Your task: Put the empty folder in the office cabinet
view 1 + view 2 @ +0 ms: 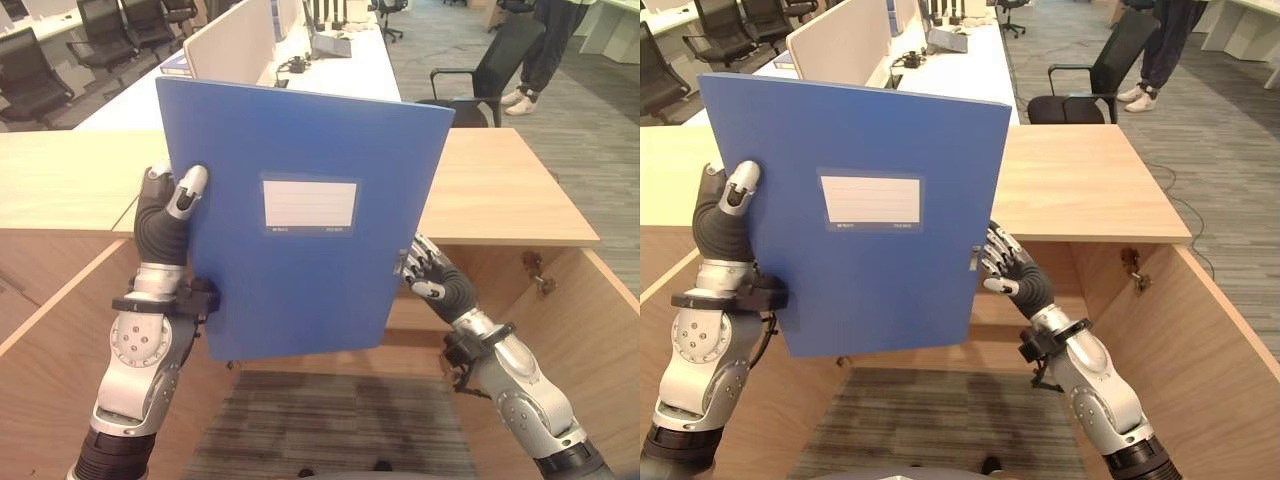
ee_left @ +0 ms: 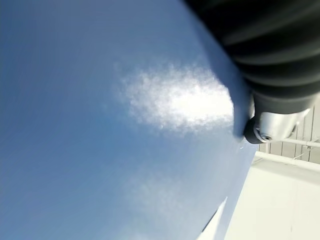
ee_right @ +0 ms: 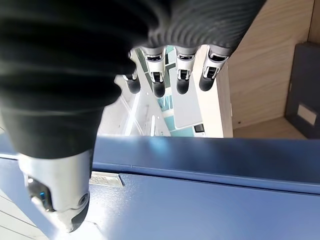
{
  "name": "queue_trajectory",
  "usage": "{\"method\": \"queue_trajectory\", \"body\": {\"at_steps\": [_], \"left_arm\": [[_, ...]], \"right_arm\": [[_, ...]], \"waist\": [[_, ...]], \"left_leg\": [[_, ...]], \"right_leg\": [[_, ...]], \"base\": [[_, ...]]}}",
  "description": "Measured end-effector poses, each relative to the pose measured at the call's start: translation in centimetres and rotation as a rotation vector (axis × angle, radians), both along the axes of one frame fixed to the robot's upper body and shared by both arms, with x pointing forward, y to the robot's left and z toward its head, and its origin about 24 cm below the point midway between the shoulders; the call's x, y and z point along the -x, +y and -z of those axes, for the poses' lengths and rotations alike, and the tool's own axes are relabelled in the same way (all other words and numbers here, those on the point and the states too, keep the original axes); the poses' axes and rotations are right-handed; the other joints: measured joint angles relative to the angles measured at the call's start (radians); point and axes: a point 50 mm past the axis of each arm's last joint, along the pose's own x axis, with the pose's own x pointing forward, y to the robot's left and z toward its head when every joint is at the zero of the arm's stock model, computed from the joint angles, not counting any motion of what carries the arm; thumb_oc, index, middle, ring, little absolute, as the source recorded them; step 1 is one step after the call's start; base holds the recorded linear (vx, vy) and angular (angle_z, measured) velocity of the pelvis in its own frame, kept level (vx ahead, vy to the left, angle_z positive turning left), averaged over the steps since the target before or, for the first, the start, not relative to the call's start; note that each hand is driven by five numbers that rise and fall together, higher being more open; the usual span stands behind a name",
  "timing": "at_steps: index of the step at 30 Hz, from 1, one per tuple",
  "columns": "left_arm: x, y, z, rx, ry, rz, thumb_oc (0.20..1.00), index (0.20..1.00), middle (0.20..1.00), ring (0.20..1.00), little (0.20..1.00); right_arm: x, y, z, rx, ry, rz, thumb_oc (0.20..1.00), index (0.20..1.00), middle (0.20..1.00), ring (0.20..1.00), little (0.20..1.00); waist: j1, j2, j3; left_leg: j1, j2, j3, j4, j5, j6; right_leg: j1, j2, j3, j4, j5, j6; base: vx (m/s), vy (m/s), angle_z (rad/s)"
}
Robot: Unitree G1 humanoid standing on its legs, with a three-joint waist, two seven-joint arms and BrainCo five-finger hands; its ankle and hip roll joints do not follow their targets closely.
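A blue folder with a white label stands upright in the air in front of the wooden office cabinet, whose doors are swung open. My left hand holds the folder's left edge, with the thumb on the front and the fingers hidden behind. At the folder's right edge, by the small metal clasp, is my right hand. Its fingers reach straight out past the edge of the folder, and its thumb is just beside that edge.
The cabinet's open doors stand at both sides of me, with carpet between them. A dark folder lies inside the cabinet. Beyond the cabinet top are a long white desk, black office chairs and a standing person.
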Motion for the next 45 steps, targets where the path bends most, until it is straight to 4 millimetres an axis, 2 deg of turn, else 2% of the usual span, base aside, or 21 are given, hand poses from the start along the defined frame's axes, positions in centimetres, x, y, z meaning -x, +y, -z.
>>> {"method": "queue_trajectory", "body": {"at_steps": [3, 10, 20, 31, 45], "left_arm": [[-0.1, -0.7, 0.4, -0.011, 0.025, 0.038, 0.200, 0.200, 0.200, 0.200, 0.200], [-0.2, -1.1, 0.8, -0.020, 0.049, 0.061, 0.200, 0.200, 0.200, 0.200, 0.200], [-0.7, -1.1, 1.7, -0.011, 0.094, 0.060, 0.200, 0.200, 0.200, 0.200, 0.200], [-0.7, -1.3, 1.8, -0.001, 0.100, 0.080, 0.200, 0.200, 0.200, 0.200, 0.200], [-0.9, -2.1, 2.3, -0.030, 0.136, 0.132, 0.200, 0.200, 0.200, 0.200, 0.200]], "right_arm": [[-0.5, 0.5, 0.5, -0.008, 0.018, -0.007, 1.000, 1.000, 1.000, 1.000, 1.000], [-0.8, 0.2, 1.5, 0.000, 0.063, 0.034, 1.000, 1.000, 1.000, 1.000, 1.000], [-0.8, 0.4, 2.1, 0.012, 0.076, 0.052, 1.000, 1.000, 1.000, 1.000, 1.000], [-0.7, 0.9, 2.8, 0.028, 0.115, 0.015, 1.000, 1.000, 1.000, 1.000, 1.000], [-0.8, 0.5, 5.0, 0.099, 0.198, 0.023, 1.000, 1.000, 1.000, 1.000, 1.000]], "waist": [[-0.010, -0.008, -0.005], [-0.017, -0.011, -0.008], [-0.018, -0.008, -0.009], [-0.017, -0.008, -0.009], [-0.016, -0.009, -0.009]], "left_leg": [[0.000, 0.000, 0.000, 0.000, 0.000, 0.000], [0.001, 0.000, 0.001, 0.000, 0.000, 0.000], [0.000, 0.000, 0.000, 0.000, 0.000, 0.000], [0.000, 0.000, 0.000, 0.000, 0.000, 0.000], [0.000, 0.000, -0.001, 0.000, 0.000, 0.000]], "right_leg": [[0.000, 0.000, 0.000, 0.000, 0.000, 0.000], [0.000, 0.000, 0.001, 0.000, 0.000, 0.000], [0.000, 0.000, 0.000, 0.000, 0.000, 0.000], [0.001, 0.000, 0.000, 0.000, 0.000, 0.000], [0.001, 0.000, -0.001, 0.000, 0.000, 0.000]], "base": [[0.00, 0.000, 0.00], [0.00, 0.000, 0.00], [0.00, 0.000, 0.00], [0.00, 0.000, 0.00], [0.00, 0.000, 0.00]]}}
